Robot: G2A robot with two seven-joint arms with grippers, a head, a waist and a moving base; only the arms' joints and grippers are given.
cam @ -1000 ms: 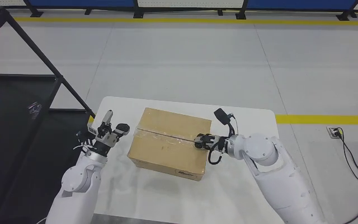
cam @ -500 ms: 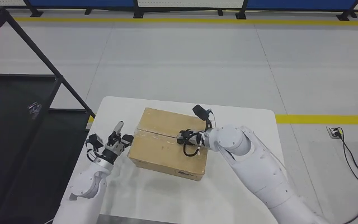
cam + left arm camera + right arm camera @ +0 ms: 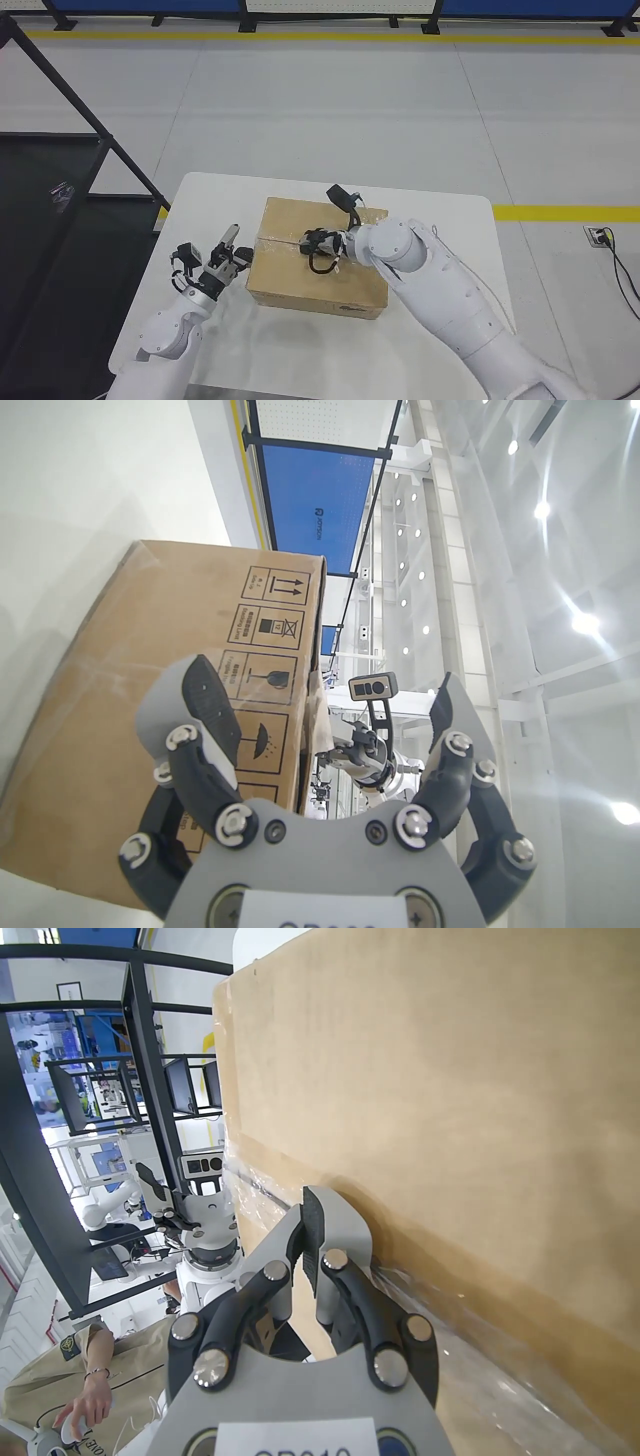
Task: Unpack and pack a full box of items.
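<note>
Cardboard box (image 3: 318, 272) sits mid-table (image 3: 215, 200), flaps taped shut.

Top view: right gripper (image 3: 311, 246) on top seam, left gripper (image 3: 228, 260) just beside box end.

Left wrist: jaws spread wide, printed box side close ahead.

Right wrist: jaws pressed together, tip against tape (image 3: 250, 1188).

I'd run tip along seam groove, straight, with light pressure, left bracing box.

- Pale grey floor (image 3: 330, 110), with a yellow line (image 3: 300, 37) along its far side and a yellow stripe (image 3: 565, 213) beside the white tabletop (image 3: 440, 215).
- Black metal frame (image 3: 85, 115) over a dark surface (image 3: 40, 280) on the left.
- Blue panels (image 3: 320, 510) and bright ceiling lights (image 3: 542, 509) above.
</note>
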